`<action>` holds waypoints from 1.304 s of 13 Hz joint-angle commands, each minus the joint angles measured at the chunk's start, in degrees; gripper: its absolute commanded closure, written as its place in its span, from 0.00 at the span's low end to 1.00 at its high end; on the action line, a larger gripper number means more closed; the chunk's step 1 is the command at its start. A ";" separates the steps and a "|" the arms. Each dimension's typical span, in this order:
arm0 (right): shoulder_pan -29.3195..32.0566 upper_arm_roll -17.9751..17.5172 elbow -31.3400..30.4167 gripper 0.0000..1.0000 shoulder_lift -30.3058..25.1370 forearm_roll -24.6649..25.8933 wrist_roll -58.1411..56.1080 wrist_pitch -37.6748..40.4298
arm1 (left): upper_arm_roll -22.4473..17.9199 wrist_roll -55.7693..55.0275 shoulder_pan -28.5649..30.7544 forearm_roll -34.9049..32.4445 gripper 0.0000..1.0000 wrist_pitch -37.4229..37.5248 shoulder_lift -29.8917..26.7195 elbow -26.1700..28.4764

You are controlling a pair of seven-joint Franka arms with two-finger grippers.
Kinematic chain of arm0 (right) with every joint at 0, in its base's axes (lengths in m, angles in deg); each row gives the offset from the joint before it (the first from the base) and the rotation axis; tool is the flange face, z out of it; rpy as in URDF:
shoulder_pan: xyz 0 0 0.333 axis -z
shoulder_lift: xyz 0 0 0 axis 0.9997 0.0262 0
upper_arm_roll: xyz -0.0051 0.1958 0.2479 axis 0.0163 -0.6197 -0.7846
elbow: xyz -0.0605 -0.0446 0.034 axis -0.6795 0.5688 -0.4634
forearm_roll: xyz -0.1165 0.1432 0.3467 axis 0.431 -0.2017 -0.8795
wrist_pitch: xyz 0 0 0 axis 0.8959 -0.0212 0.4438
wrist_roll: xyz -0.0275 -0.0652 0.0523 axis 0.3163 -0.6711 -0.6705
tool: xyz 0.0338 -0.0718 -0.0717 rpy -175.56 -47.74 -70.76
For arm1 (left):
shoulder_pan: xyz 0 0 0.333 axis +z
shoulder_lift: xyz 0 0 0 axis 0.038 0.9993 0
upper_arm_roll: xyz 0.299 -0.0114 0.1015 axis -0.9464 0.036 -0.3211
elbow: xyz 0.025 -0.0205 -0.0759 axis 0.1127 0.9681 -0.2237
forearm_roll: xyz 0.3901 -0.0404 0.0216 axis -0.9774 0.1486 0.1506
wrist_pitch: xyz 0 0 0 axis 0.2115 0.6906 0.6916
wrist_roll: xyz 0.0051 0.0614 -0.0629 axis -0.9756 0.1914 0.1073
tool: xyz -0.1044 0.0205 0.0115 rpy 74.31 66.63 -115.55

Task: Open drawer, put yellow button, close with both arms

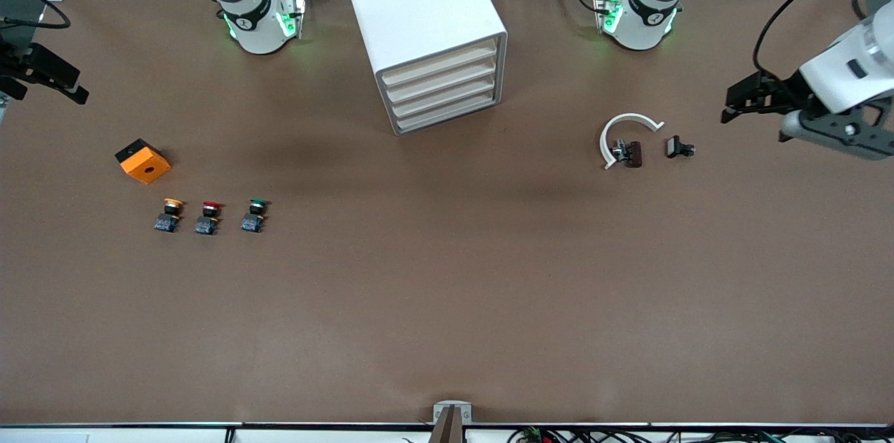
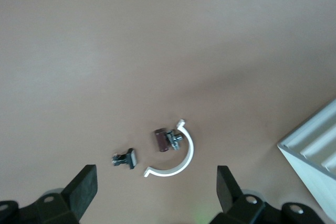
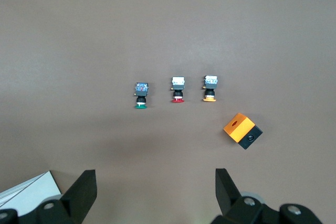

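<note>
Brown bench (image 1: 447, 303) carried the cabinet (image 1: 419, 24), its top drawer (image 1: 440, 66) shut. Yellow button (image 1: 170, 214) sat beside the red one (image 1: 208, 216). Left pincer (image 1: 740, 102) and right pincer (image 1: 49, 76) hung wide over opposite bench ends.

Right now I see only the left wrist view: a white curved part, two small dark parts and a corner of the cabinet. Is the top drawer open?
Observer: No. The drawer is shut, flush with the three under it.
Operator: Where is the yellow button?
Observer: The yellow button stands toward the right arm's end of the table, in a row with the red button and the green button.
Operator: And the right arm?
Observer: The right gripper hangs over that end of the table, jaws open, holding nothing. Your left gripper is open too, over the left arm's end of the table.
</note>
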 commanded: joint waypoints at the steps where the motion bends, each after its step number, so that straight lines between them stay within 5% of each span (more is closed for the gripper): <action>1: 0.03 -0.19 -1.72 0.00 -1.86 0.02 -0.16 -0.42 | 0.01 8.30 -1.88 1.68 0.00 0.85 2.56 -0.36; 8: 0.38 -0.01 1.44 0.00 -0.37 -0.33 0.63 0.82 | 0.89 27.75 -3.64 13.27 0.00 0.85 11.17 1.39; 17: 0.20 -0.01 2.32 0.00 6.11 -0.51 -0.07 -0.76 | 7.21 28.20 -4.43 23.99 0.00 0.59 20.23 2.45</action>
